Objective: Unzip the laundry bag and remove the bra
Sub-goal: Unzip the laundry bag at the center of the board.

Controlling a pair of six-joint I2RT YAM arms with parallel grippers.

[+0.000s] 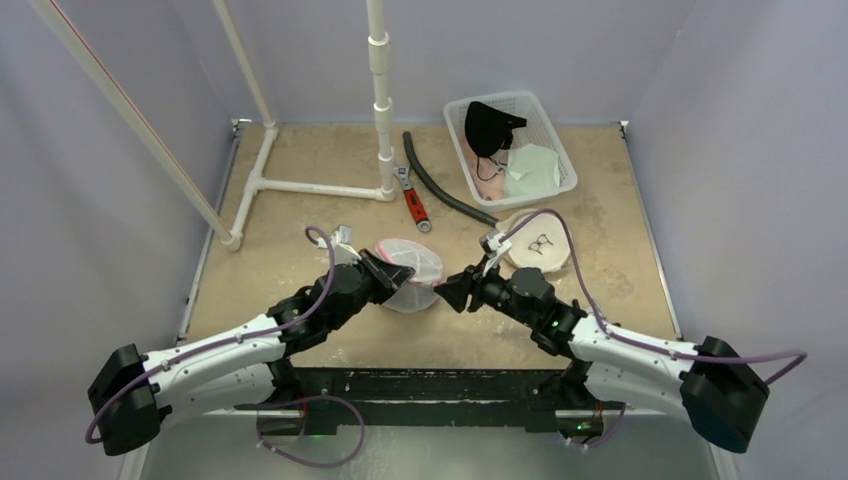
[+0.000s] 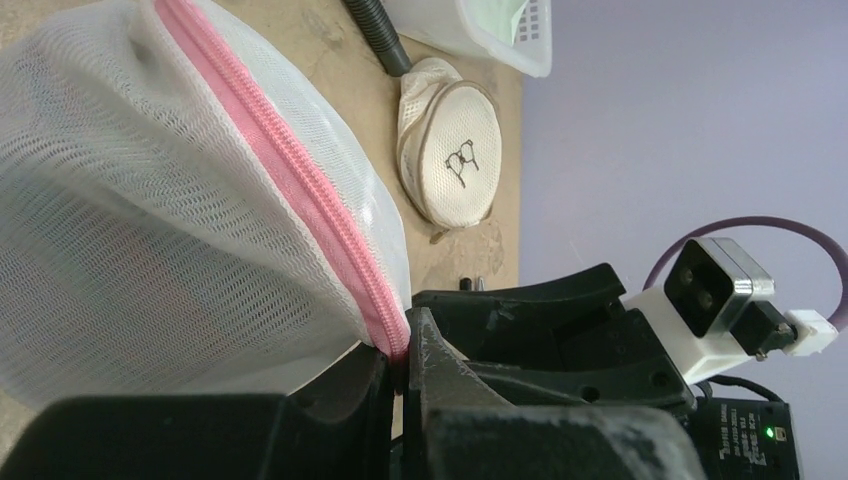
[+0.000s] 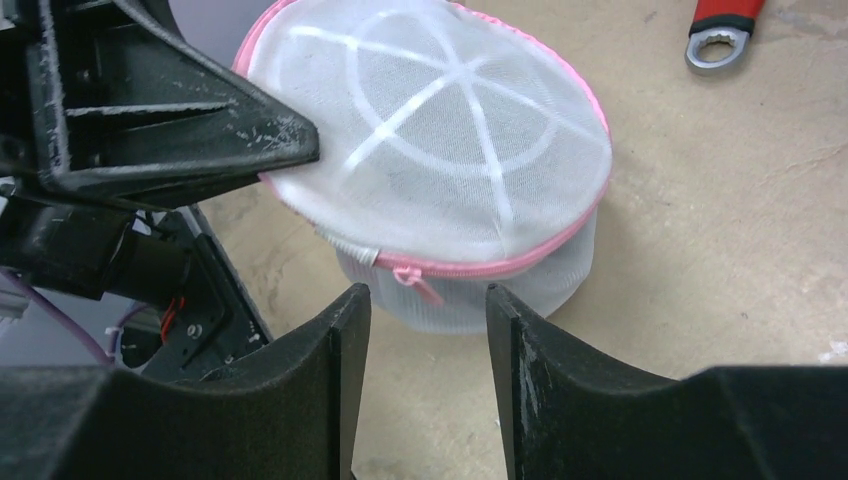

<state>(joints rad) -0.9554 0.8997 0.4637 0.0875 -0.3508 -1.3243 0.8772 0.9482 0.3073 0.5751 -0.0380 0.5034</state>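
Left gripper (image 2: 405, 352) is clamped shut on the bag (image 1: 410, 265), pinching the pink zipper (image 2: 290, 170) seam at the rim. Black hard-plastic fingers, scuffed at the tips.

Right gripper (image 3: 428, 300) has its jaws apart, holding nothing. The pink zip pull (image 3: 418, 285) shows in the gap between the fingertips; contact can't be told.

The bag sits mid-table between the two grippers. It is a round, drum-shaped pouch of white open mesh. The flat top face has white ribs forming a ring and a cross, and the zipper runs round the circumference. There is no real long axis. The disc face is tilted, raised on the left-gripper side, with the lower wall on the table (image 1: 300, 160). The pull hangs toward the right gripper. Contents can't be made out through the mesh.

Table top is tan and mottled. Behind the bag lies a red-handled wrench (image 1: 413, 205) and a curved black ribbed hose (image 1: 440, 185). To the right is a beige round pouch (image 1: 540, 245) with a glasses print. Farther back stands a white slotted basket (image 1: 555, 140) and a white pipe frame (image 1: 380, 90).
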